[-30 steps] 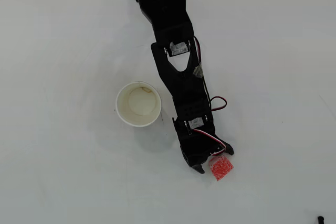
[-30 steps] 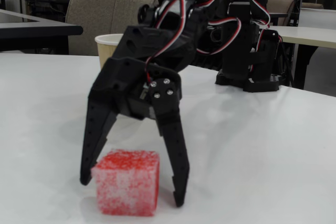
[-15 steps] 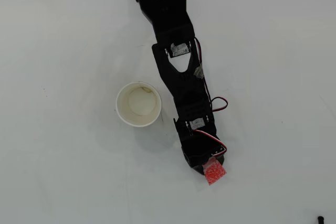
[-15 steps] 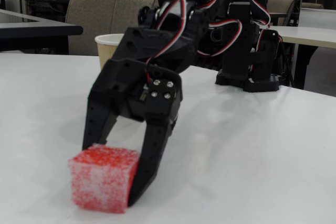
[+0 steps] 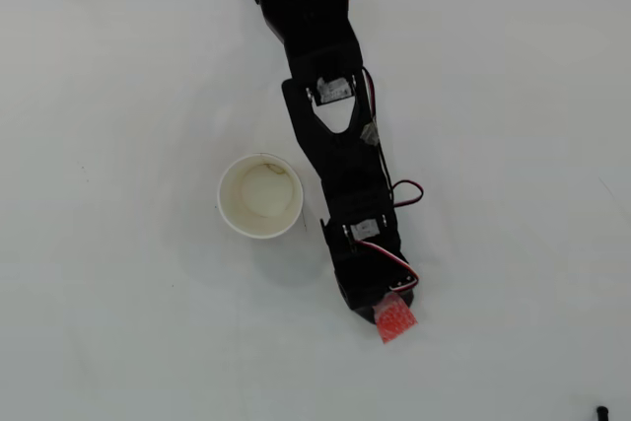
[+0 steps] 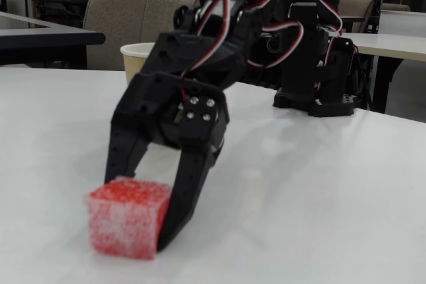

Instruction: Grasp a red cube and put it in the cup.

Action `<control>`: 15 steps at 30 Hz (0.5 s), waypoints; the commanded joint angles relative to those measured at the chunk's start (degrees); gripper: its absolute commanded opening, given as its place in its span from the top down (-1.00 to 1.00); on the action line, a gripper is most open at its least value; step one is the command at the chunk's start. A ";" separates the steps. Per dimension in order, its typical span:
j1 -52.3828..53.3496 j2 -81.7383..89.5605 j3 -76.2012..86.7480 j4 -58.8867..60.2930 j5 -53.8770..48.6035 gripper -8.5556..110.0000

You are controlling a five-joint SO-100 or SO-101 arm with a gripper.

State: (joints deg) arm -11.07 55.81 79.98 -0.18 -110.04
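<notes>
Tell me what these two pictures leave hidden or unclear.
- Cube: overhead, it covers part of the gripper.
- Cup: fixed view, the arm hides most of it.
- Whether the cube is lifted off the table: unclear in both.
- Dark speck, overhead: too small to identify.

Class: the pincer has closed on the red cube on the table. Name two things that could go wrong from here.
1. The pincer holds the red cube only near its fingertips; it may slip when lifted.
2. The cup stands close beside the arm, which could knock it over while swinging across.
</notes>
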 commanded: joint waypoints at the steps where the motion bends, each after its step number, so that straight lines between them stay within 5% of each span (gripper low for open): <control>1: 0.09 14.24 5.54 1.32 2.37 0.76; 15: -3.43 40.34 28.30 3.60 6.33 0.76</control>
State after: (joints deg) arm -13.45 84.46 105.64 3.25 -104.85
